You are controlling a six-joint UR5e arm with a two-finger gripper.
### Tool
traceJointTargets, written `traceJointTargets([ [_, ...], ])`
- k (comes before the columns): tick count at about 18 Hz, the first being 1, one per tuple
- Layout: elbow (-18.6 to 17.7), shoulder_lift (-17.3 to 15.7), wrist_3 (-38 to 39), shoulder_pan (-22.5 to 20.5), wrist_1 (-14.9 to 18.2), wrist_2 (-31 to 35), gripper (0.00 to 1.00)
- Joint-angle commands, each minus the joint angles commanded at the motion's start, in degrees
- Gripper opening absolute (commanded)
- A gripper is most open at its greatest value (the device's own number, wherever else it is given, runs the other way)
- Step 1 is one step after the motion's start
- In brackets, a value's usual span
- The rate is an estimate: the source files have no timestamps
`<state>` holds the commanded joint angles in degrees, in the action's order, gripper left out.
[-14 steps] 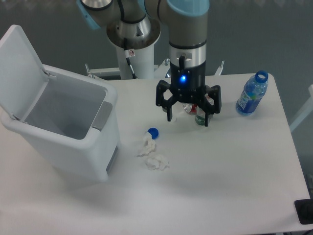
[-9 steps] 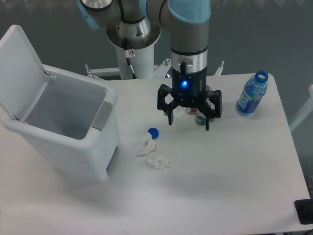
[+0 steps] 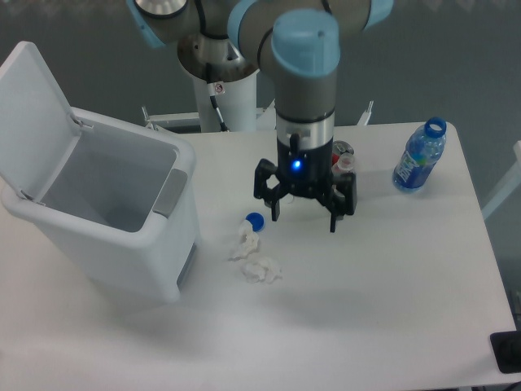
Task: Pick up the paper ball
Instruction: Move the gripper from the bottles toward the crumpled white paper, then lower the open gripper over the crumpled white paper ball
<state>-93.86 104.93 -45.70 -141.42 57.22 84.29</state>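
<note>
The paper ball (image 3: 256, 259) is a white crumpled wad with two loose lobes, lying on the white table (image 3: 383, 277) just right of the bin. A small blue bottle cap (image 3: 255, 220) lies touching its upper lobe. My gripper (image 3: 303, 220) hangs open and empty above the table, up and to the right of the paper ball, its two black fingers pointing down and well apart.
An open white bin (image 3: 106, 212) with its lid raised stands at the left. A blue water bottle (image 3: 419, 156) stands at the back right. A crushed can (image 3: 343, 155) sits behind the gripper. The robot base (image 3: 220, 73) is at the back.
My gripper has moved down a little, uncovering the can behind it. It stays open. The paper ball and cap have not moved.
</note>
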Motion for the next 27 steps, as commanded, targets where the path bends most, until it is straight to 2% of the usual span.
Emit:
traceJointTargets([
  [3,-0.3,2.7,-0.1,0.6,0.2,0.0,1.0],
  [7,-2.5,6.3,0.0,1.6,0.2,2.2,1.0],
  [13,-4.2,8.2,0.5,1.6,0.2,2.7,1.0],
  [17,-6.7,8.2,-0.1,1.7,0.4,5.5,1.0],
  [25,-9.4,6.5,0.5,3.1,1.1,5.8,1.0],
  [27,-9.4,6.5,1.6,3.5,2.2,5.8,1.0],
])
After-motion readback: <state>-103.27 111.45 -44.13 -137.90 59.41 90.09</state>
